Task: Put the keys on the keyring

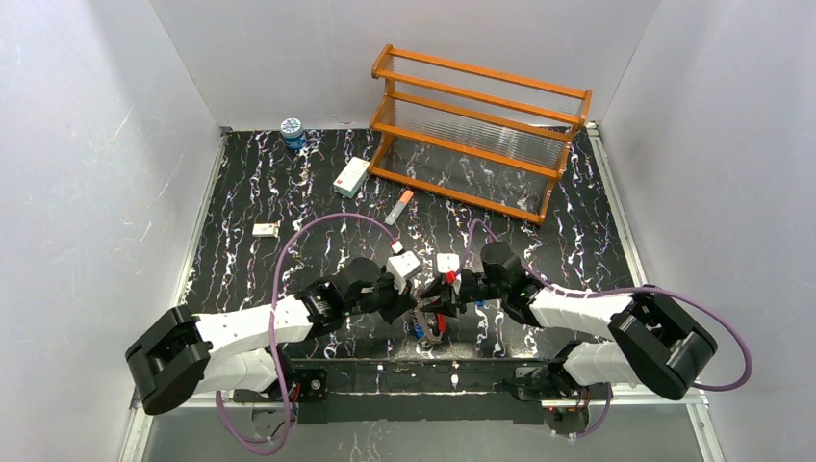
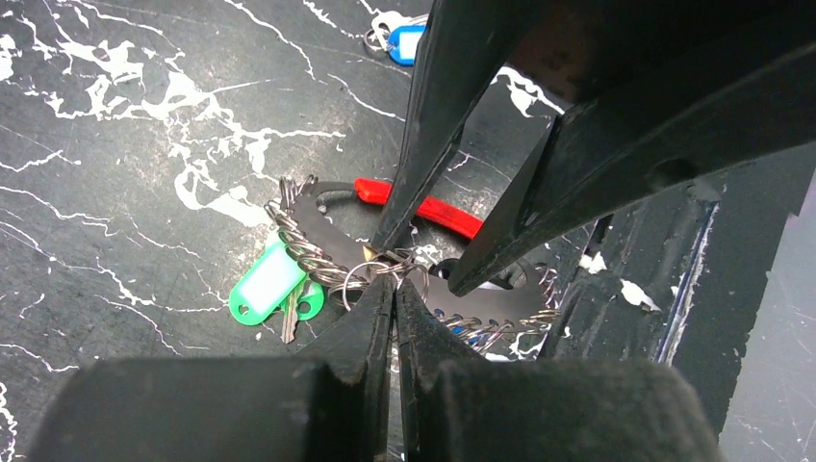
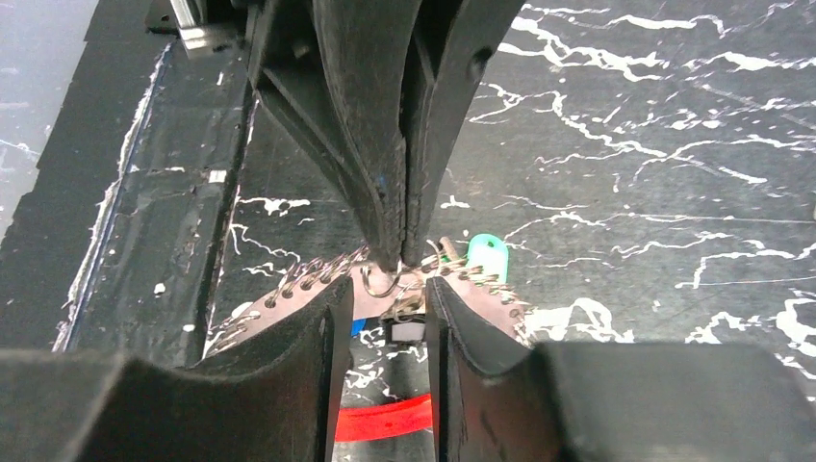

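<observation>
At the tabletop's (image 1: 250, 192) near edge, the left pincer (image 2: 393, 289), pressed together, is pinching the keyring (image 2: 428, 209); the right pincer (image 3: 382, 294) is straddling it, spread. Closing off-centre risks yanking the wire free.

We count 1 rack (image 1: 478, 130), 1 jar (image 1: 293, 133), 1 tube (image 1: 399, 206), 1 box (image 1: 351, 177), 1 block (image 1: 265, 229), 1 keyring (image 2: 423, 207), 1 green tag (image 2: 267, 282), 2 blue tags (image 2: 404, 44).

Keyring (image 2: 423, 207) partly behind the jaws
</observation>
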Controlling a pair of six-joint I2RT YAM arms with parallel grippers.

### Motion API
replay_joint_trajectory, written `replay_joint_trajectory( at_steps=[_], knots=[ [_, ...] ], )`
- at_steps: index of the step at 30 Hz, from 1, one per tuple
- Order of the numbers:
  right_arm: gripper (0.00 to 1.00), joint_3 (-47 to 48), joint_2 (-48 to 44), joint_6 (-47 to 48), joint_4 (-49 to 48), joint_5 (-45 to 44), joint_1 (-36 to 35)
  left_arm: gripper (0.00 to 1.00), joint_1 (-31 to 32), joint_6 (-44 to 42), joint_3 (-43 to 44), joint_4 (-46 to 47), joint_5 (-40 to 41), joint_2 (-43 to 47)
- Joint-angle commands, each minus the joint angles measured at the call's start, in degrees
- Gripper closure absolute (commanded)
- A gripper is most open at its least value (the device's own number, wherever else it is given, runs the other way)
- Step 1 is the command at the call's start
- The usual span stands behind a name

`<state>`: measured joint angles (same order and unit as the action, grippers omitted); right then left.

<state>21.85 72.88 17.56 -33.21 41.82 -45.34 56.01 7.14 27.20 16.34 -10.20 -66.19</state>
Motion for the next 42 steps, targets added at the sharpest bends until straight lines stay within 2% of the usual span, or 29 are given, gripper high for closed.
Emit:
replay_joint_trajectory(
  at_steps=[1,7,11,14,17,18,20,21,24,27,30,35,42],
  knots=[
    [0.59,2.2,2.48,-1.79,-2.65,3.77,0.25,1.0,0.18,-0.02,0.18,1.06,-1.43,2.64],
    [0.63,4.13,4.9,-2.31,-2.38,4.5,0.25,1.0,0.16,-0.11,0.25,0.98,-2.1,2.9],
    [0.71,4.21,4.2,-2.44,-2.34,4.21,0.25,1.0,0.23,-0.28,0.14,0.74,-2.19,3.05],
    [0.81,3.91,3.53,-2.69,-2.55,4.5,0.25,1.0,0.23,-0.52,0.05,0.45,-2.02,3.22],
    [0.97,4.03,3.58,-2.48,-1.8,4.72,0.25,1.0,0.21,-0.63,0.04,0.45,-1.65,3.56],
    [0.99,4.01,3.66,-2.38,-1.55,4.68,0.25,1.0,0.24,-0.65,0.0,0.49,-1.44,3.8],
    [0.99,3.93,3.67,-2.27,-1.33,4.7,0.3,1.0,0.18,-0.63,-0.19,0.51,-0.44,4.5],
    [0.99,3.79,3.52,-2.29,-1.44,4.7,0.34,0.96,0.2,-0.51,-0.41,0.46,0.22,4.96],
    [0.99,2.8,2.51,-2.76,-2.65,4.69,0.44,0.72,0.16,0.53,-1.56,0.72,3.05,7.3],
    [0.99,0.69,0.79,-4.02,-5.93,4.28,0.66,0.61,0.22,2.61,-4.3,3.19,5.55,11.59],
    [0.99,-2.47,-1.11,-6.92,-11.91,3.87,0.85,0.58,0.17,4.46,-8.62,8.73,6.52,16.3],
    [0.99,-7.15,-3.73,-11.05,-21.21,3.23,0.83,0.58,0.17,4.11,-17.84,21.05,5.56,22.29],
    [0.99,-8.93,-6.04,-12.36,-23.95,3.64,0.87,0.6,0.16,0.56,-24.08,27.53,3.33,25.01]
  ],
)
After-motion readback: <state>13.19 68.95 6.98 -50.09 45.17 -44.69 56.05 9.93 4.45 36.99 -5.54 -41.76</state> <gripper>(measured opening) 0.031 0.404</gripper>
